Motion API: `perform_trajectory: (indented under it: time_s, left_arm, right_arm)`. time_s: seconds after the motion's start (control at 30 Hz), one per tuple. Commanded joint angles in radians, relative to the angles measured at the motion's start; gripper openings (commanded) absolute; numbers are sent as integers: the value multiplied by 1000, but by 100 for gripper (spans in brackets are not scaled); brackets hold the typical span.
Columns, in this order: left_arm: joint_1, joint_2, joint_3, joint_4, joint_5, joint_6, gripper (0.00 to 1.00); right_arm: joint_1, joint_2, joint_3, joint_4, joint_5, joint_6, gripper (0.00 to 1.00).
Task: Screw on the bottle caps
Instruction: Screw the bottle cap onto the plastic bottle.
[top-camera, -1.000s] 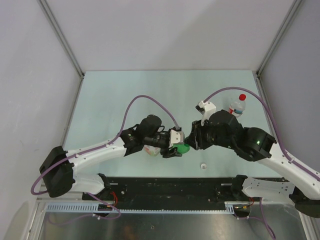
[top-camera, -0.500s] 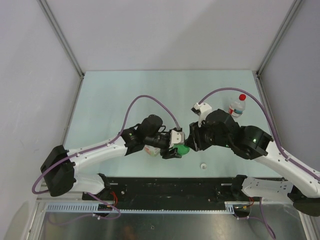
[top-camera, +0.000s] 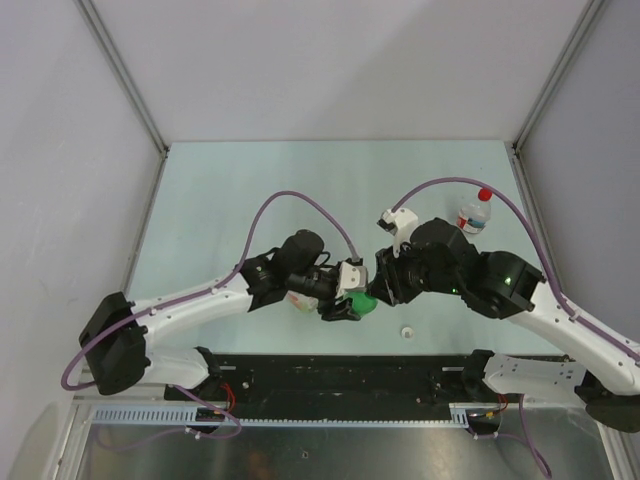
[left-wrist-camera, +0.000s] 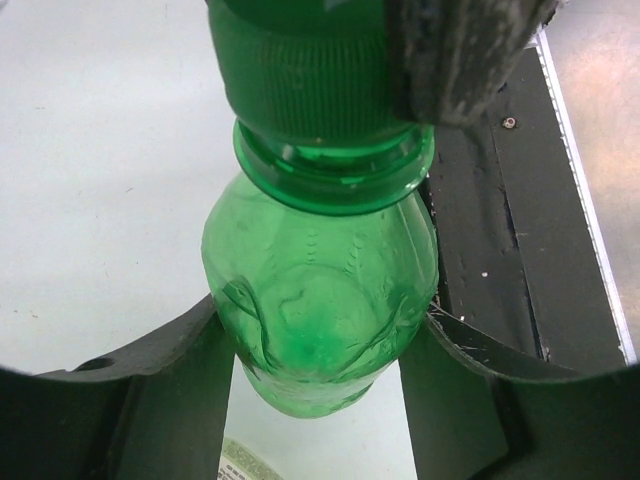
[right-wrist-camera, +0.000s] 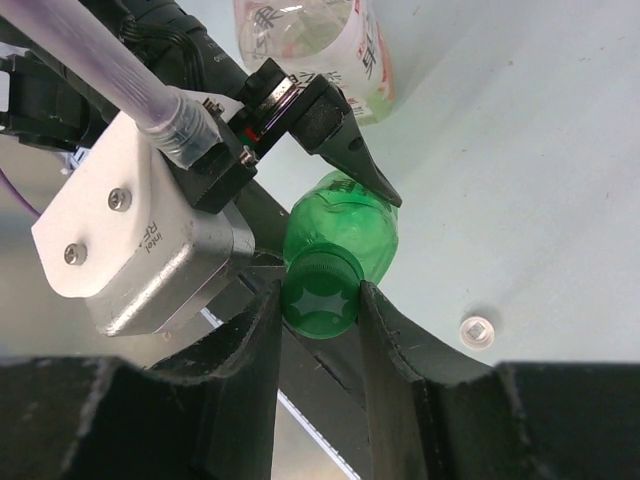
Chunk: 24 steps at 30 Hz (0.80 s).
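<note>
Near the front middle of the bench (top-camera: 220, 200), the left jaws, about half open, clamp the body of the green bottle (left-wrist-camera: 318, 300) held tilted, cap end up, and the right jaws, closed narrower, pinch the green cap (right-wrist-camera: 321, 291) sitting on its neck. We should turn the cap in line with the neck while the left holds firm. The white cap (right-wrist-camera: 477, 331) lies loose nearby and the wider clear bottle (right-wrist-camera: 318, 45) close by the left wrist; neither seems to block us.

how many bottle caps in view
3: red cap on the far clear bottle, green cap in the right gripper, on the green bottle, white cap loose on the table.
</note>
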Motion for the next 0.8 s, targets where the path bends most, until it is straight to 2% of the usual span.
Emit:
perform_trajectory:
  time_s: [0.0,0.23,0.37,0.47,0.63,0.77]
  left_arm:
    - [1,-79,65,82,48,-1,0]
    - [4,-150,56,90,42,-13,0]
    - [4,-162,51,104,58,-21,0]
    - [4,-154,53,109,75,-26,0]
    - [3,-141,60,121,70,-46,0]
    - [3,-116,64,140,-18,-71,0]
  right_arm:
    - [11,0,-32,-16,-26,-18,23]
    - [-22,-78,-114,-33,41,20,21]
    - [-34,-120,-141,45,-32,16,20]
    - [-32,-110,-143,96,-108,-20,20]
    - [-33,-74,-142,98,-117,-52,21]
    - [-50,-51,-130,85,-80,40,22]
